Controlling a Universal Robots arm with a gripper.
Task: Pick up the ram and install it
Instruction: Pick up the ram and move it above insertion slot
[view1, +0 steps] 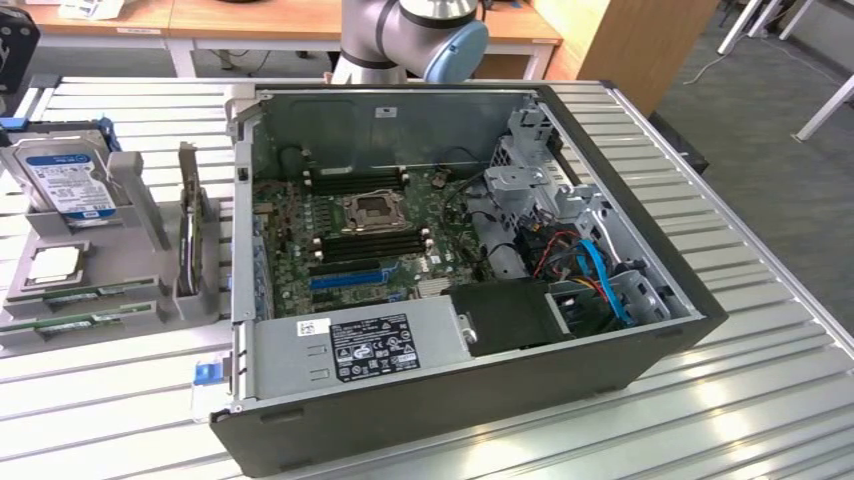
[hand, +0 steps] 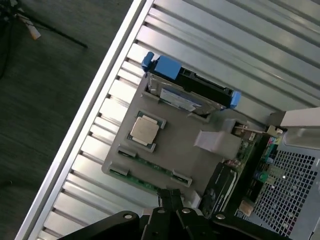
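One step is in hand, the pick-up: the gripper, pressed together and empty, hovers over the grey holder, with the ram lying beneath, just ahead. Grasping it likely calls for spread jaws aligned along the stick.

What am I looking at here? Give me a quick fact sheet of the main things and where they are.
case: open black computer case on slatted metal table
holder: grey plastic tray, at the exterior view's left of the case
ram: long green circuit-board stick, lying in the tray
gripper: black gripper, shut, empty, close to the ram
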